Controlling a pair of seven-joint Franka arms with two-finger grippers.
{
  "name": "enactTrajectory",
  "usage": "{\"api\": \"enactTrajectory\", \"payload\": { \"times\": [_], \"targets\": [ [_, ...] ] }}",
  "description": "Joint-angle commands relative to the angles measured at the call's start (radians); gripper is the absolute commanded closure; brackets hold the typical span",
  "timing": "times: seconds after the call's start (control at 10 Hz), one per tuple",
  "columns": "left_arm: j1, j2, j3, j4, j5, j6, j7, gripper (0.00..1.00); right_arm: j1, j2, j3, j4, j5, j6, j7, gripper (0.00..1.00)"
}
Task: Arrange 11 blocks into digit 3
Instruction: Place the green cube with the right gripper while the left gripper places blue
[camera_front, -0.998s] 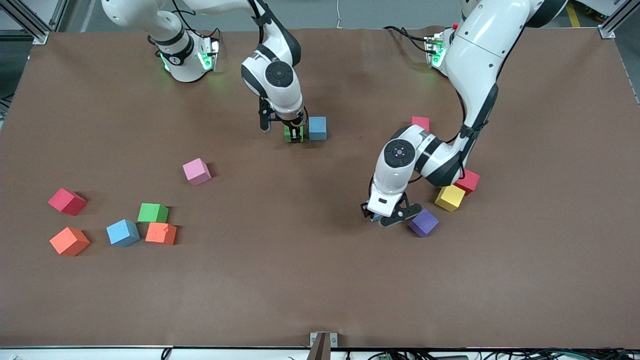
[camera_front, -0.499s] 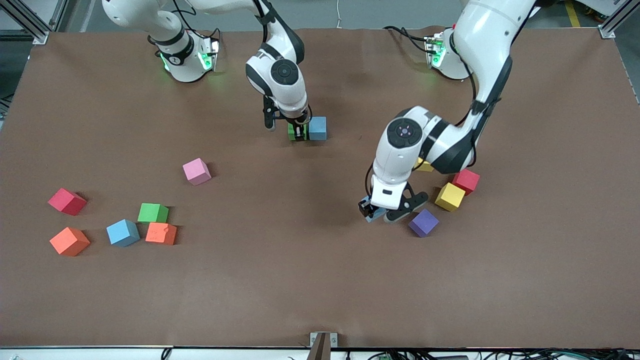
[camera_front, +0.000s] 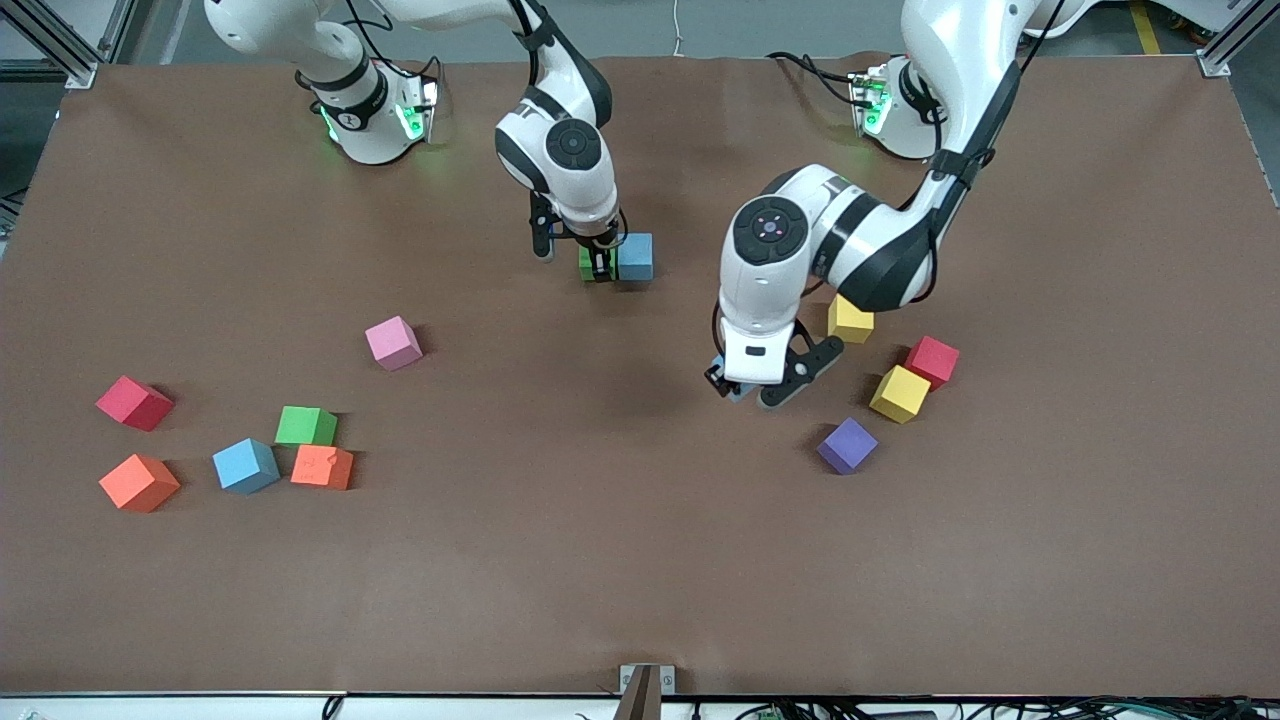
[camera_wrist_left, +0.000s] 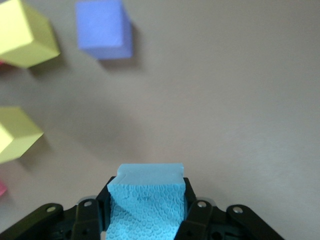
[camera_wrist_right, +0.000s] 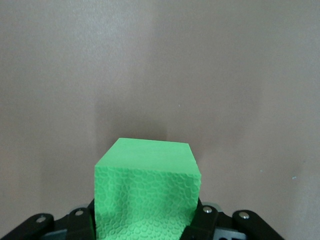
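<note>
Right now my right gripper (camera_front: 598, 268) clamps a green block (camera_wrist_right: 147, 192) just beside the placed blue block (camera_front: 635, 256). Left gripper (camera_front: 752, 385) carries a light-blue block (camera_wrist_left: 145, 200), over bare table toward the left arm's end from that pair.

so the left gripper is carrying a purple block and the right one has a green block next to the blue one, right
Not quite: the left gripper is shut on a blue block, as the left wrist view shows. The purple block lies on the table, not held. The rest stands: the right gripper holds a green block beside the blue block on the table.
</note>
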Motion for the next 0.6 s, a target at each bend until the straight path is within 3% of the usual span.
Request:
{"api": "enactTrajectory", "payload": {
  "times": [0.0, 0.1, 0.2, 0.3, 0.4, 0.5],
  "targets": [
    [-0.135, -0.008, 0.11, -0.018, -0.084, -0.068, -0.106, 0.91, 0.014, 0.012, -0.006, 0.016, 0.0, -0.001, 0.022, 0.9],
    [-0.262, -0.031, 0.246, -0.053, -0.162, -0.074, -0.123, 0.91, 0.014, 0.02, -0.006, 0.017, 0.0, -0.003, 0.023, 0.77],
    [-0.367, -0.071, 0.374, -0.116, -0.253, -0.073, -0.123, 0.91, 0.023, 0.023, -0.006, 0.017, 0.0, -0.012, 0.037, 0.39],
    [-0.438, -0.109, 0.449, -0.173, -0.301, -0.068, -0.128, 0.91, 0.026, 0.026, -0.006, 0.016, 0.0, -0.014, 0.048, 0.39],
    [-0.514, -0.137, 0.53, -0.224, -0.345, -0.064, -0.143, 0.91, 0.026, 0.028, -0.008, 0.016, 0.0, -0.012, 0.049, 0.27],
    [-0.577, -0.144, 0.609, -0.247, -0.373, -0.051, -0.186, 0.91, 0.029, 0.028, -0.008, 0.017, 0.0, -0.012, 0.049, 0.0]
  ]
}}
